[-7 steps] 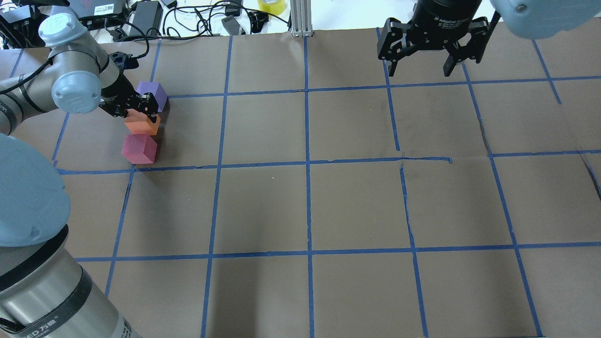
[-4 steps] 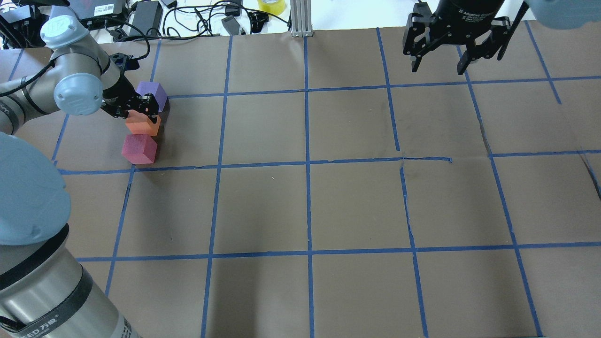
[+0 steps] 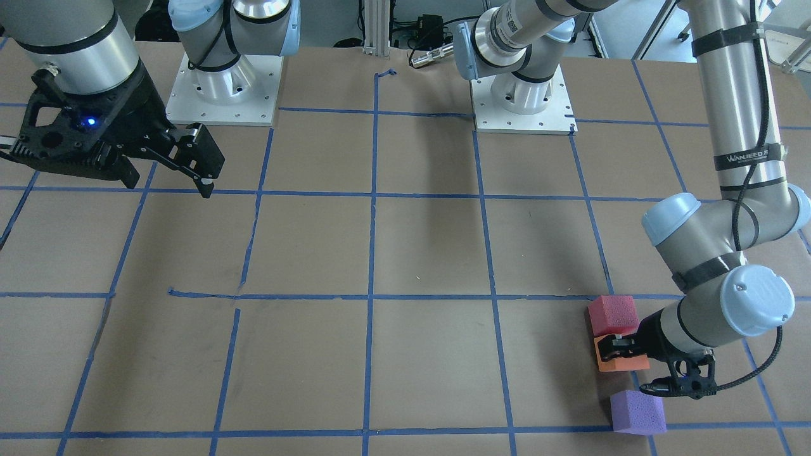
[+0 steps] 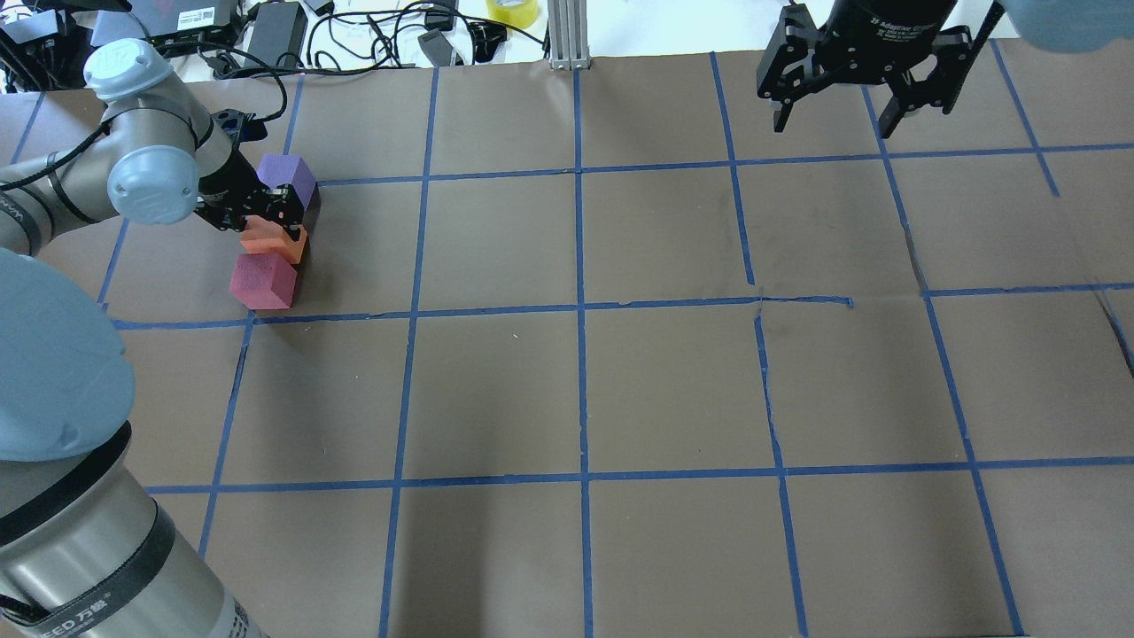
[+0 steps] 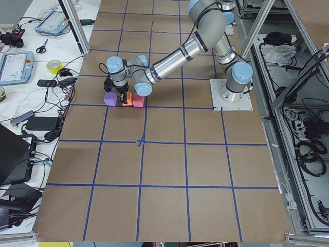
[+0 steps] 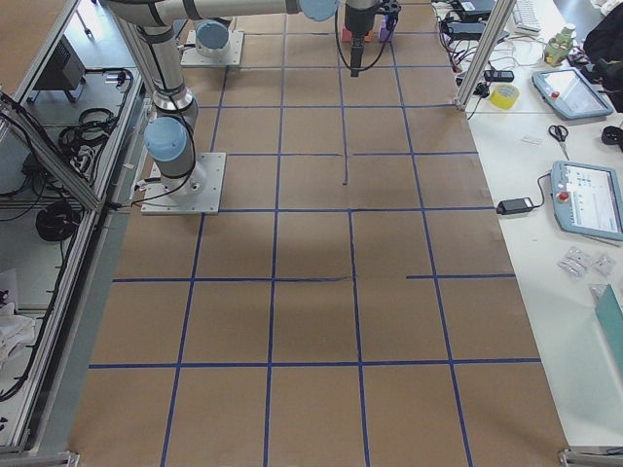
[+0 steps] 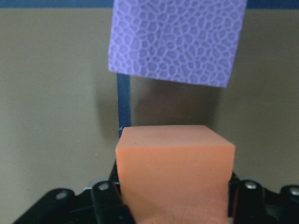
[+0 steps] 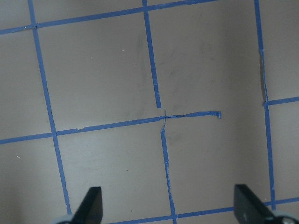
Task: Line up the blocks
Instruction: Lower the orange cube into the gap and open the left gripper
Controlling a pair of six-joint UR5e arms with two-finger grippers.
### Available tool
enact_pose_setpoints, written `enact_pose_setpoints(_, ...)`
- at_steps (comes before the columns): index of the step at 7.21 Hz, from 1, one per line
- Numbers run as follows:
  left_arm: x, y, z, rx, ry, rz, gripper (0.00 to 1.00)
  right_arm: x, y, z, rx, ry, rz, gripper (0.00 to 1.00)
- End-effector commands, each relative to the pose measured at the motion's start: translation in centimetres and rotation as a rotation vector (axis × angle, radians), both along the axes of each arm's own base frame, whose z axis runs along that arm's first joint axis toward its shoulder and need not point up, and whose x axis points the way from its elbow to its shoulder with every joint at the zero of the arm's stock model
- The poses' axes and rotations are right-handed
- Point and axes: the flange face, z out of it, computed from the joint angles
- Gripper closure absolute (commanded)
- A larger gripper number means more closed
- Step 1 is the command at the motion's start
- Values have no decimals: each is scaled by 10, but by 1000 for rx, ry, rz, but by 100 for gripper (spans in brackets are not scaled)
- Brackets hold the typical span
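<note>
1. Orange block [image 4: 264, 241] is pinched by the left gripper [image 4: 276, 227] at the far left of the table [image 4: 673, 390].
2. Pinkish-red block [image 4: 262, 282] is seen against its near side; purple block [image 4: 288, 175] just beyond.
3. Right gripper [image 4: 833, 124] is held spread, far right.

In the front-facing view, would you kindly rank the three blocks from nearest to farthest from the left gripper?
1. orange block: held in the left gripper.
2. pinkish-red block: right beside it, toward the robot.
3. purple block: across a gap, operators' side.
</note>
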Motion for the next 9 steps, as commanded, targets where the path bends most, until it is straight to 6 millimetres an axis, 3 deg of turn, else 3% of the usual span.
enact_pose_setpoints(1,1,0,7,-38,-18,-5,16,-2,-1,-1,0,2,-1,0)
enact_pose_setpoints(2,1,0,14,-48,-22,-8,1,-3,-2,0,-6,2,-4,0)
enact_pose_setpoints(4,-14,-1,47,-86,-35,-23,0,-10,-7,-7,4,19,-4,0)
enact_pose_setpoints(6,-59,14,105,-89,-37,-77,0,-15,-13,-14,3,11,14,0)
enact_pose_setpoints(7,-80,32,140,-72,-30,-103,0,-13,-11,-6,-26,2,24,0)
enact_pose_setpoints(9,-146,66,218,-115,-30,-109,0,-13,-14,-19,-16,-1,13,0)
